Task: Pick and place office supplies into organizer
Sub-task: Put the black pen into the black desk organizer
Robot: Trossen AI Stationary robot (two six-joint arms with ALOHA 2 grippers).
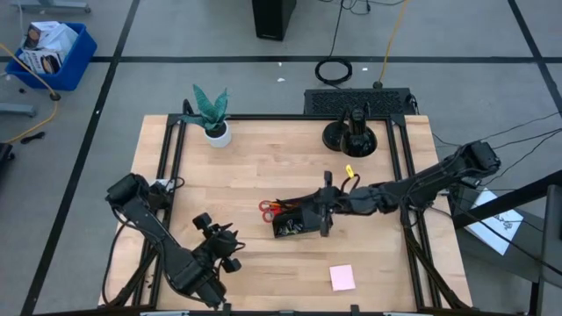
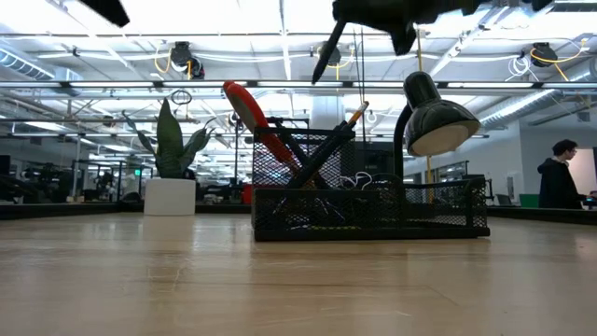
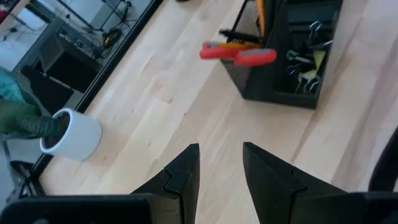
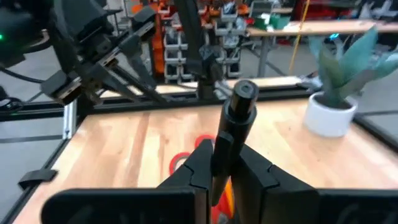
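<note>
The organizer (image 1: 294, 225) is a black mesh tray at mid-table, also in the low view (image 2: 373, 213). Red-handled scissors (image 2: 250, 110) and dark pens lean in its tall compartment. Clips (image 3: 303, 59) and a yellow-green piece (image 3: 316, 61) lie in a low compartment. A pink sticky-note pad (image 1: 342, 277) lies flat nearer the table's near edge. My right gripper (image 4: 227, 158) hovers over the organizer's right end, shut on a black pen (image 2: 326, 54). My left gripper (image 3: 221, 152) is open, near the table's near-left, clear of everything. My right gripper pinches the black pen's barrel (image 4: 225, 146) between its two fingers (image 4: 198, 169), which lie across it. The capped end (image 4: 244, 93) sticks out past the fingertips. In the low view the pen hangs slanted, lifted clear above the organizer.
A green plant in a white pot (image 1: 213, 121) stands at the far-left. A round black stand with a lamp head (image 1: 351, 136) sits at the far edge, right of centre. Bare wood lies between the left gripper and the organizer. A person (image 2: 558, 177) stands in the room beyond.
</note>
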